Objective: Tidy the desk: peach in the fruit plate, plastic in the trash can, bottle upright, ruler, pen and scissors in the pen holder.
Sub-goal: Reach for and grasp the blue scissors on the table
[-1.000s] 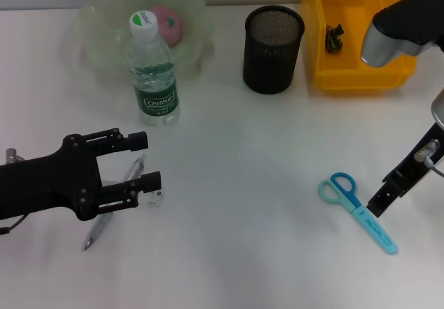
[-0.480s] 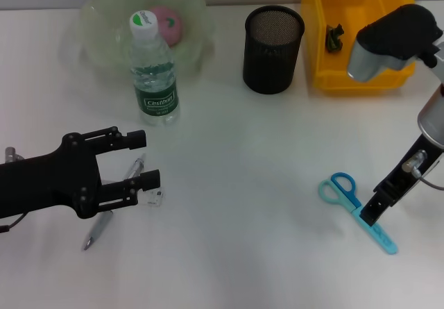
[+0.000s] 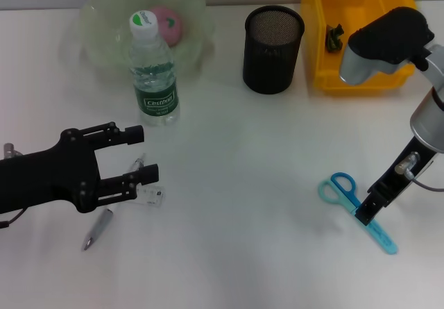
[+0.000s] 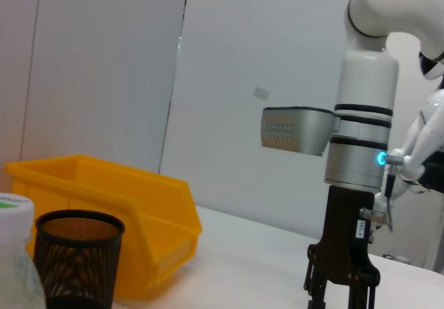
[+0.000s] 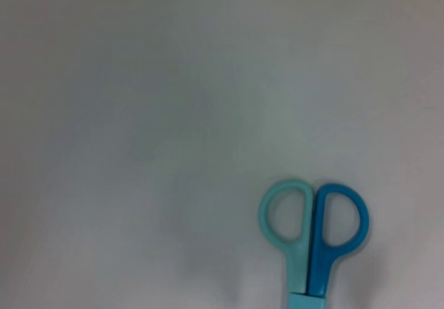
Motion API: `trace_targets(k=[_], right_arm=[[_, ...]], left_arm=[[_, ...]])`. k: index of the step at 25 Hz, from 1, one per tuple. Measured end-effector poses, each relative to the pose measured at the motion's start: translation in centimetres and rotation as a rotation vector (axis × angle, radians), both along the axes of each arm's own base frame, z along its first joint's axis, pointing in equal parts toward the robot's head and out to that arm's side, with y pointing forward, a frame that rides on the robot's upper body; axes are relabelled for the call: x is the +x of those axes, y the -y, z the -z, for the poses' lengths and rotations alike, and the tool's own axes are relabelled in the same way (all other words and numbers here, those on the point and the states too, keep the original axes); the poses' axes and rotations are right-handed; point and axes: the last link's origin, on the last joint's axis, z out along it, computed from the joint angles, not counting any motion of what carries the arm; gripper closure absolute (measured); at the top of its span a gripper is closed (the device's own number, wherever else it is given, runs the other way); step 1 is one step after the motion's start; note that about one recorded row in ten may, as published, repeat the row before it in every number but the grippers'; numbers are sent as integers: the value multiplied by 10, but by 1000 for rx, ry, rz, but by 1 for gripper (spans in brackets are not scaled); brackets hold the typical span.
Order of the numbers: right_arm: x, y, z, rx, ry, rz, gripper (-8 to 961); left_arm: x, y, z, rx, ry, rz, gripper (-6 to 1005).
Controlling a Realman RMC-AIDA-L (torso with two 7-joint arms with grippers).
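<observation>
While the left gripper (image 3: pixel 142 155) sits with its two black fingers spread wide and nothing between them, it hangs over the desk (image 3: pixel 236 184) right above the pen (image 3: pixel 98 227), which lies flat with its tip end poking out under the lower finger, next to a small clear bit of plastic (image 3: pixel 152 196). Taking the mesh pen holder (image 3: pixel 273 39) as the reference: that gripper is way off to its left and nearer the robot. The right gripper (image 3: pixel 365 210) is down at the scissors (image 3: pixel 357 208), to the holder's right and nearer the robot, fingertips right on the spot where the handles meet the light blue sheath; its jaws are open and haven't got hold of it. Scissors lie flat, closed, handle loops pointing toward the holder. The bottle (image 3: pixel 154 69) stands upright left of the holder, right in front of the fruit plate (image 3: pixel 191 7) with the peach (image 3: pixel 168 24) already in it. Just right of the holder is the yellow trash can (image 3: pixel 357 73) with a small dark thing (image 3: pixel 336 36) inside.
</observation>
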Motion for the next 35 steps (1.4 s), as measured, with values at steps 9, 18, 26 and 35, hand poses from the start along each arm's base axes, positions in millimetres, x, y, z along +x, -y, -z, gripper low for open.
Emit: trace_targets(k=[9,18,26,35], right_arm=[[-2,1,7,4,24,-17,215],[0,2,11,46,23,14,216],[-2,4,19,51,16,19,216],[3,4,22,76,-3,41,216]], left_arm=[[-1,-2,0,9,-8,-7,324],[-3,-3,0,17,-16,-19,325],[-4,-4,0,23,-21,-25,326],[-5,-3,1,28,-24,-23,327]])
